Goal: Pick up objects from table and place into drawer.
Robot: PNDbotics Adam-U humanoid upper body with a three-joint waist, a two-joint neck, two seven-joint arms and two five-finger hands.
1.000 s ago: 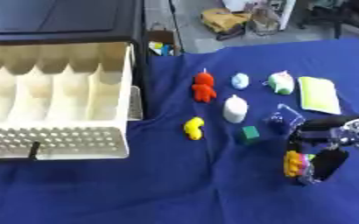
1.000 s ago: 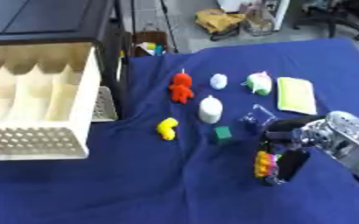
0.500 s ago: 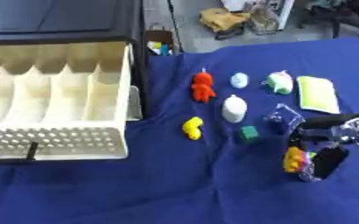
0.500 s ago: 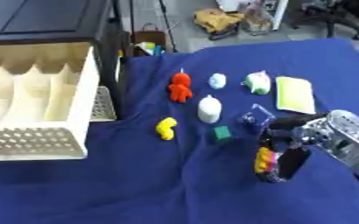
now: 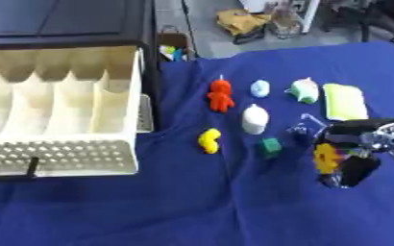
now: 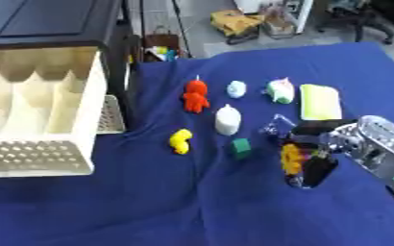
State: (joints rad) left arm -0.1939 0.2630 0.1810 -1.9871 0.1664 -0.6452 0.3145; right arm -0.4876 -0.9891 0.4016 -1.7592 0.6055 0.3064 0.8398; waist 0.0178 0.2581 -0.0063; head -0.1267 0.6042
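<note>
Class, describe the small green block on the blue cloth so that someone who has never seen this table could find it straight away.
Start at the open cream drawer on the left and move right across the blue cloth, past the yellow toy. The green block lies just below the white bottle-shaped piece, left of the robot's right hand. It is the only dark green, boxy piece among rounded toys.

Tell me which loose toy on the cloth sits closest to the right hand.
The small green cube; it sits just left of the right hand, nearer than the white or yellow toy.

Before me, blue-clothed surface [image 5: 192, 202], bearing cream divided drawer [image 5: 62, 120], red figure [image 5: 220, 94], white bottle [image 5: 254, 119], yellow piece [image 5: 209, 140], green cube [image 5: 271, 146], pale-green pad [image 5: 344, 101].
</note>
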